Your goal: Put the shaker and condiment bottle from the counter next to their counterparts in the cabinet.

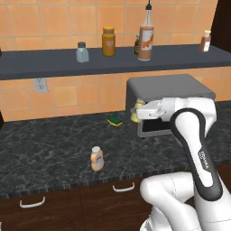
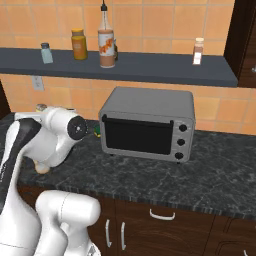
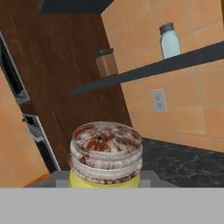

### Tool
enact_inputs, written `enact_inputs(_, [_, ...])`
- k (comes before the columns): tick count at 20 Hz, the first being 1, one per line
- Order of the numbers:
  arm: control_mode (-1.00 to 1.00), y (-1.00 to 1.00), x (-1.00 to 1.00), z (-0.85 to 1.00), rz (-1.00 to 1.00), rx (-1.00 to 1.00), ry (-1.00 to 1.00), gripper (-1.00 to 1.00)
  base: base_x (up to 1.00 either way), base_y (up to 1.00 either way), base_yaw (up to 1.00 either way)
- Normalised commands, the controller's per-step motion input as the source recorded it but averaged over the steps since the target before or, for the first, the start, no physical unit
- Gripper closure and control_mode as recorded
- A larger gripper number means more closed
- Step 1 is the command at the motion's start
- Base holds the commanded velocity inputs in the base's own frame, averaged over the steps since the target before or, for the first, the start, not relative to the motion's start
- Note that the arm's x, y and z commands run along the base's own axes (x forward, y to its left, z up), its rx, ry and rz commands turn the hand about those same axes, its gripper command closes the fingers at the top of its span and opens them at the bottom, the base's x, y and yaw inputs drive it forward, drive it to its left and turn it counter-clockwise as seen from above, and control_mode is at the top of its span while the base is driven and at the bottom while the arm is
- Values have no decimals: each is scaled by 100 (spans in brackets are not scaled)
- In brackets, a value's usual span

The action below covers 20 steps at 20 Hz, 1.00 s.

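Hand (image 1: 135, 111) closed on the shaker (image 1: 134, 118): yellow-green body clamped at the fingertips, carried well above the surface (image 1: 45, 149), in front of the grey toaster oven (image 1: 169, 88). In the hand view the shaker's (image 3: 106, 154) speckled silver cap sits right under the camera, fingers flanking the yellow body low down. Grip low on the body leaves the cap free and should keep the shaker upright for setting down.

Cabinet shelf (image 1: 45, 65) runs along the orange tiles above. On it, left to right: pale blue-grey glass shaker (image 1: 82, 52), amber yellow-lidded jar (image 1: 108, 42), tall brown-orange sauce bottle (image 1: 145, 38) with black spout, a small brownish bottle (image 1: 205, 41) far right. The glass shaker (image 3: 169, 40) is in the hand view too, up and right of the held one; hand appears aimed toward that end of the shelf, sensible since that is the counterpart.

Condiment bottle (image 1: 96, 159), peach-orange, upright near the front edge of the surface, well apart from the hand, not yet handled. Green-yellow sponge (image 1: 115, 121) lies farther back, beside the oven.

Judgement: first delivery under way; shaker lifted, not yet at shelf height.
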Motion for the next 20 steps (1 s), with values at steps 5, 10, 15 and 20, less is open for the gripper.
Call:
enact_inputs(5, [-100,14,-29,100,-13,0,0,100,0,0,0])
enact_inputs(10, [-100,10,-11,100,-16,-4,-3,100,0,0,0])
enact_inputs(15, [-100,0,9,89,-16,-8,-4,100,0,0,0])
enact_inputs(20, [-100,-21,24,-31,-4,-14,1,100,0,0,0])
